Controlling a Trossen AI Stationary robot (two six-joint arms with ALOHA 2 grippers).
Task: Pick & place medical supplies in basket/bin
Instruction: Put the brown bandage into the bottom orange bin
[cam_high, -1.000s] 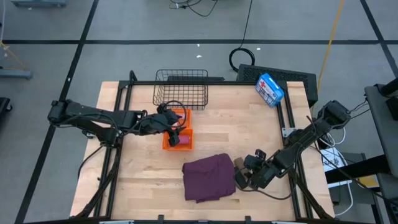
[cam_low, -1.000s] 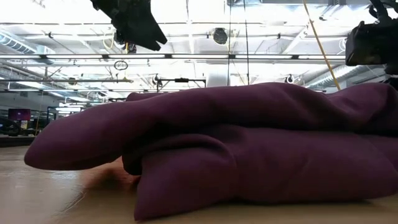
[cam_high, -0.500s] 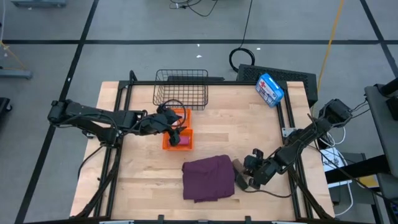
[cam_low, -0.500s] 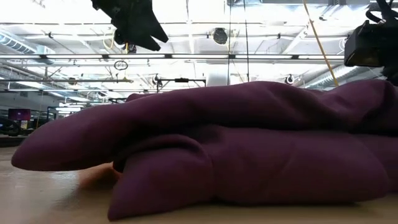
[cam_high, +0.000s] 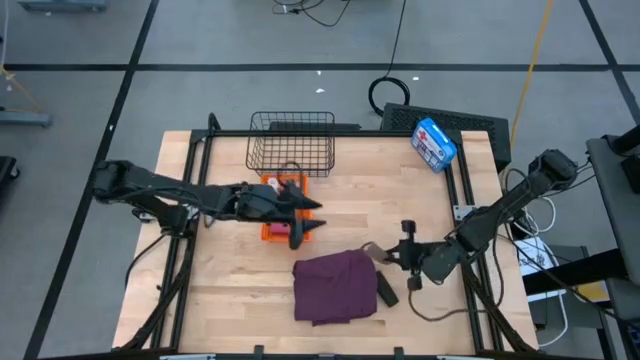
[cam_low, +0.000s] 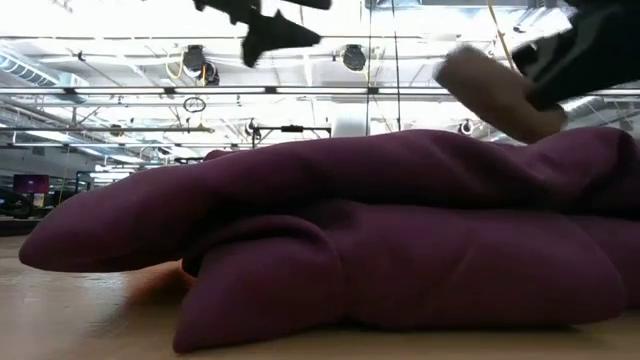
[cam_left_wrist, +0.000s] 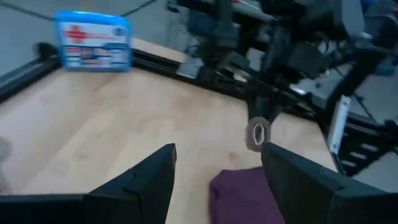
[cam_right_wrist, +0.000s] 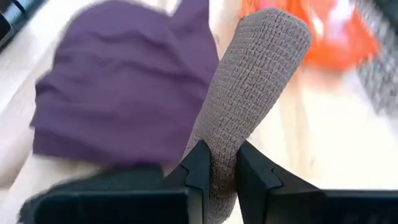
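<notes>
Black wire basket (cam_high: 291, 142): rectangular mesh, at the table's far edge.
Orange bin (cam_high: 272, 231): smooth plastic tray, just in front of the basket.
Left gripper (cam_high: 312, 216): above the bin's right edge, fingers spread wide, nothing in them!
Purple-maroon cloth (cam_high: 335, 286): soft, loosely folded square on the wood, near the front.
Black roll (cam_high: 386, 290): lying at the cloth's right edge.
Brown roll (cam_right_wrist: 252, 87): woven, gridded cylinder, lifted beside the cloth.
Right gripper (cam_right_wrist: 217, 167): fingers clamped tight on the brown roll's end.
</notes>
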